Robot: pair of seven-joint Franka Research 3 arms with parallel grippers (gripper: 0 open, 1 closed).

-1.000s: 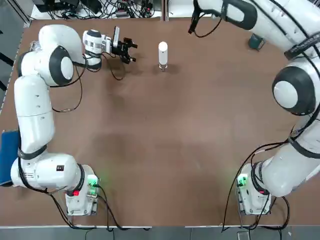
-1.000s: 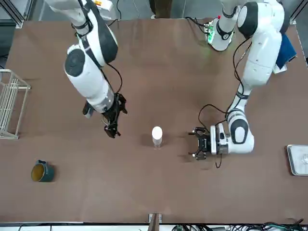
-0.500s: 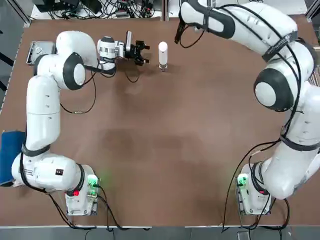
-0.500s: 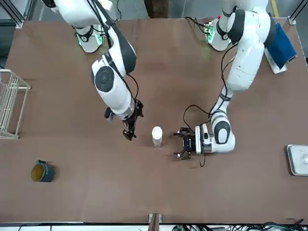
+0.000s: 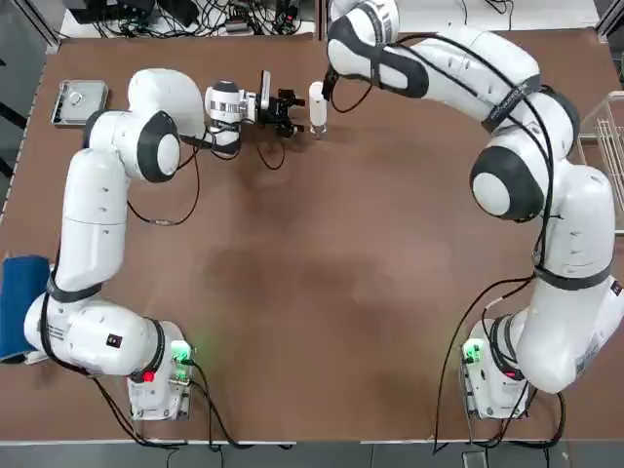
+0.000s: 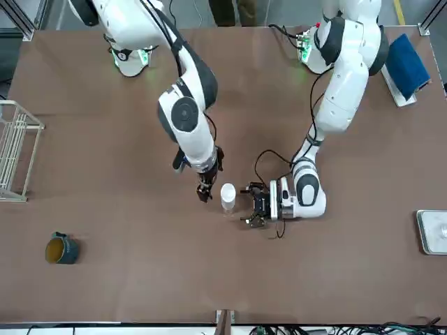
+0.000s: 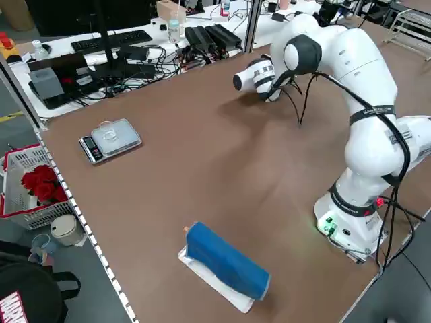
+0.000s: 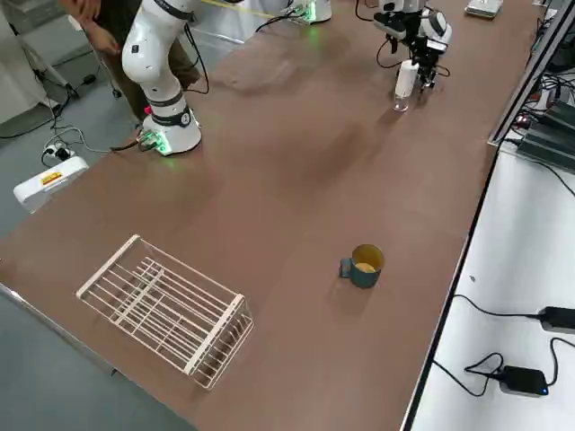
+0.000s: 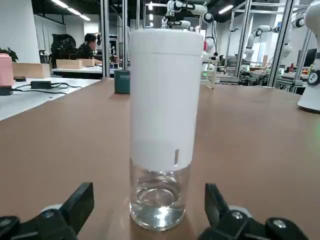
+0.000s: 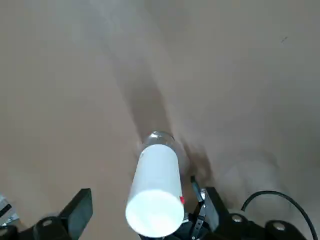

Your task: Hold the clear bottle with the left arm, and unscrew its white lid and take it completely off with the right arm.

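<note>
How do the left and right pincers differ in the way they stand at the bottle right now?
The left pincer lies level near the table at the clear bottle's glass base; the right pincer hangs above, over the white lid. In the front view they flank the bottle from opposite sides. Both are open, neither gripping.

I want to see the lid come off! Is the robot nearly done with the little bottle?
Not yet. Done: both arms have reached the clear bottle. In hand: the left pincer is open right beside it, not gripping, and the right pincer hangs open on the other side. Left: hold the bottle, then twist the white lid, which is on, and lift it off.
</note>
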